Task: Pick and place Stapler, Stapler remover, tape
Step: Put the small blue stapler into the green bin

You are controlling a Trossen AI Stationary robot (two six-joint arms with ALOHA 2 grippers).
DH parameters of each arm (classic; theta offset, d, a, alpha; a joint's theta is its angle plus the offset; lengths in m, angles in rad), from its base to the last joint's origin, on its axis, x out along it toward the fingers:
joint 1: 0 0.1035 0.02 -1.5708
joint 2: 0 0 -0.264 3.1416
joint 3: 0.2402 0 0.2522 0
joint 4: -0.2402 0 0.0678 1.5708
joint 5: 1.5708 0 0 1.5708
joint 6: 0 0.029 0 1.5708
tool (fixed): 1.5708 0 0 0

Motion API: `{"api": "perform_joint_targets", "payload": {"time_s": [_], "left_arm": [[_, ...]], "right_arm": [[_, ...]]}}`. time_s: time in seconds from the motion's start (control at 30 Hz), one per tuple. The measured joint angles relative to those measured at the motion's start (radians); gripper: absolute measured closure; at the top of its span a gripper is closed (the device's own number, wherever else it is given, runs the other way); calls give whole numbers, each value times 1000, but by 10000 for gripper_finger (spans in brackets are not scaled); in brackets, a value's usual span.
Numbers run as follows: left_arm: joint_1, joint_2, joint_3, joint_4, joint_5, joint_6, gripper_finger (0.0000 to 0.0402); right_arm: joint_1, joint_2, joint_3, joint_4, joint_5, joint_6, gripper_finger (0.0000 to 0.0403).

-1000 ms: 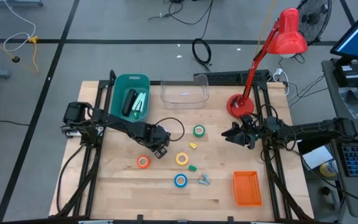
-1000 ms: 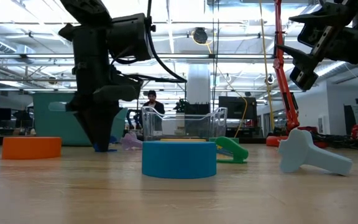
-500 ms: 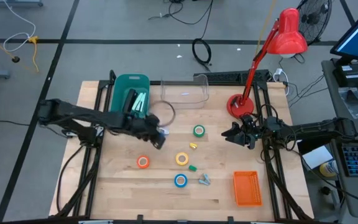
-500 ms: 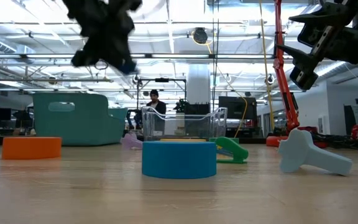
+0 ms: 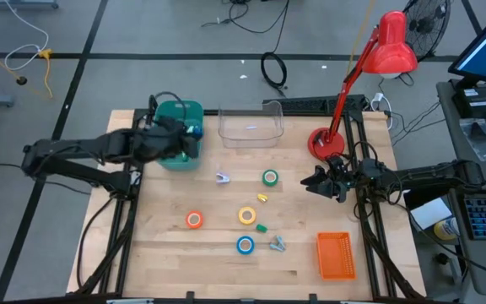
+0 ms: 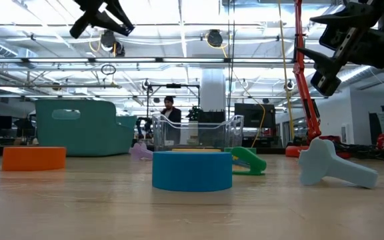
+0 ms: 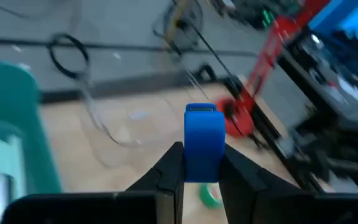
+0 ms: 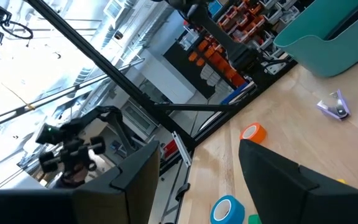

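Left gripper [image 7: 201, 168]: raised over the teal bin [image 5: 178, 133] at the far left of the table, jaws pinching a small blue object [image 7: 204, 144]. It is flat-sided, smooth and boxy, plastic by the look of it; what kind of thing it is cannot be told. Held above the bin, most likely for dropping in. The bin is a deep, round-cornered plastic tub that already holds a dark item and a pale green one.

Right gripper [image 5: 317, 181]: waits above the table's right side, near the lamp base, jaws spread and empty.

Tape, four ring-shaped rolls with open centres, all flat on the bare wood:
- green roll [image 5: 270, 177], mid-table, farthest back
- yellow roll [image 5: 247, 215], centre
- orange roll [image 5: 194, 219], to its left
- blue roll [image 5: 245, 245], nearest the front edge

Each lies apart from the others, presumably so that it can be taken singly.

Other items:
- small pale purple clip-like piece [image 5: 223, 178], near the bin
- grey-blue T-shaped piece [image 5: 277, 244], just right of the blue roll
- small green piece [image 5: 261, 227]
- tiny yellow piece [image 5: 261, 198]
- clear plastic tub [image 5: 251, 126], far centre, thin-walled
- orange mesh tray [image 5: 335, 255], near right
- red desk lamp [image 5: 392, 46], far right
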Motion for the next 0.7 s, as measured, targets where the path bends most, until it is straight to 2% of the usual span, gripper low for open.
{"api": "perform_joint_targets", "payload": {"time_s": [0.17,0.43,0.53,0.7], "left_arm": [[93,-7,0,-21,-50,43,330],[261,63,0,-91,-48,81,330],[329,108,0,-123,5,115,330],[438,201,0,-181,151,178,330]], "right_arm": [[0,0,0,1,1,0,190],[0,0,0,1,1,0,190],[0,0,0,1,2,0,190],[0,0,0,1,3,0,190]]}}
